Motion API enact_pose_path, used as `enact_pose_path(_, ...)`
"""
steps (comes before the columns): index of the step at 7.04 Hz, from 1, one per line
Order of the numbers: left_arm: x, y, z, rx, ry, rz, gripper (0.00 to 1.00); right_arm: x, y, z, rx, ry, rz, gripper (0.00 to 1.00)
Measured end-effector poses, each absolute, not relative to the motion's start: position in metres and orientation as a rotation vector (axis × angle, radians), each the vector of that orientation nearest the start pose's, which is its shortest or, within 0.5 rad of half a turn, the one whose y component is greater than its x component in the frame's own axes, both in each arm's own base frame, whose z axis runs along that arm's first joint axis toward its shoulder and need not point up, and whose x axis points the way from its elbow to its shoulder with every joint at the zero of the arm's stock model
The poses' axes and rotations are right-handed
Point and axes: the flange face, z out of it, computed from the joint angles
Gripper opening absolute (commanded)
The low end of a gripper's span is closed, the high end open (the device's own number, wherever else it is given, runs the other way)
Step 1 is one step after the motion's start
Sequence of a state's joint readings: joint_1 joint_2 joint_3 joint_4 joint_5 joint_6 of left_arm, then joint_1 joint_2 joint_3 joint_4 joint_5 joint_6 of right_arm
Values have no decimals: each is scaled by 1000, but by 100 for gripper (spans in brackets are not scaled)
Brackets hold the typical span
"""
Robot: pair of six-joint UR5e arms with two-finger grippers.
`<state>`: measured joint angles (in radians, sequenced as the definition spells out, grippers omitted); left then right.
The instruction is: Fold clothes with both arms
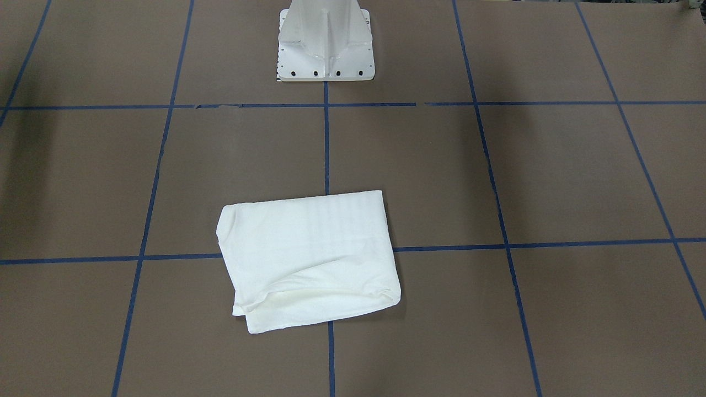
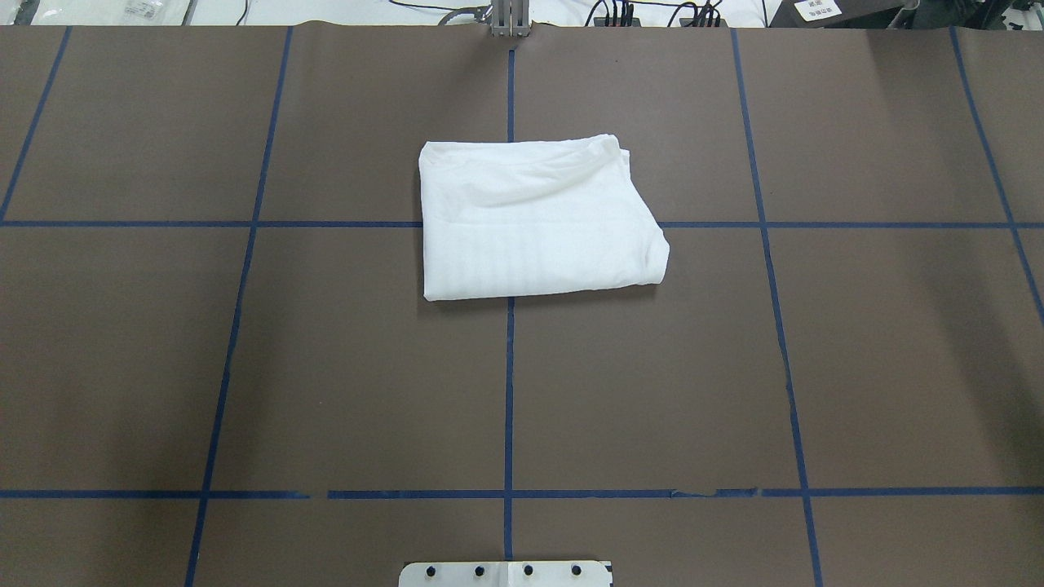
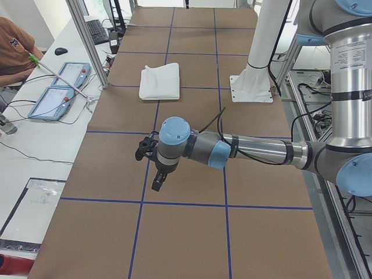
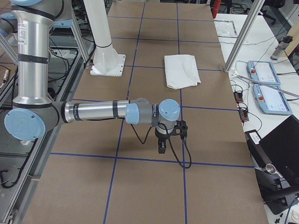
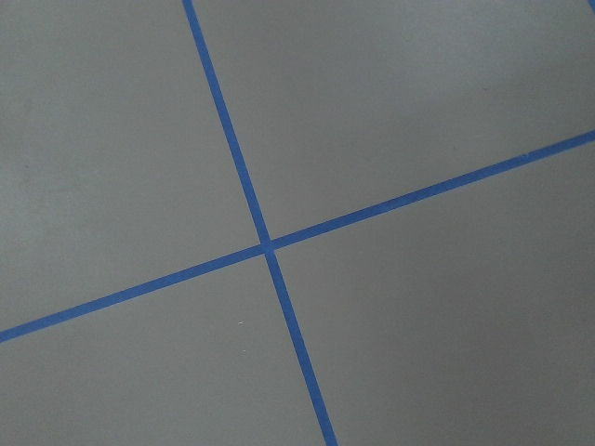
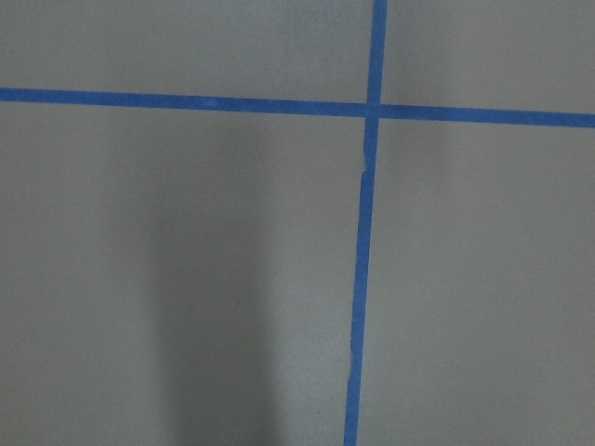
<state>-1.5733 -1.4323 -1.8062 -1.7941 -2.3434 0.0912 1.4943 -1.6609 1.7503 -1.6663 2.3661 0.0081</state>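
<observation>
The white shirt (image 1: 309,259) lies folded into a compact rectangle on the brown table, plain white side up, with no print showing. It also shows in the overhead view (image 2: 534,220) and in both side views (image 3: 160,81) (image 4: 181,70). My left gripper (image 3: 157,183) hangs low over the table far from the shirt, and I cannot tell whether it is open or shut. My right gripper (image 4: 162,147) hangs the same way at the other end, and its state is likewise unclear. Both wrist views show only brown table and blue tape lines.
The white pedestal base (image 1: 325,44) stands at the robot's side of the table, behind the shirt. Blue tape lines (image 2: 510,391) divide the table into squares. Two control tablets (image 3: 58,87) and a seated person (image 3: 11,46) are beside the table's far edge.
</observation>
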Motion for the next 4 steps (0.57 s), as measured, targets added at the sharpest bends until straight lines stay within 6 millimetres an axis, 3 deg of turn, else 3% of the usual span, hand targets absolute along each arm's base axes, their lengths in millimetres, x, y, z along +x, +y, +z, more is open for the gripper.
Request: enact_pose_path(4,-68,-452,576,353,732,204,100,28,-454,630,-57,-791,-55,100)
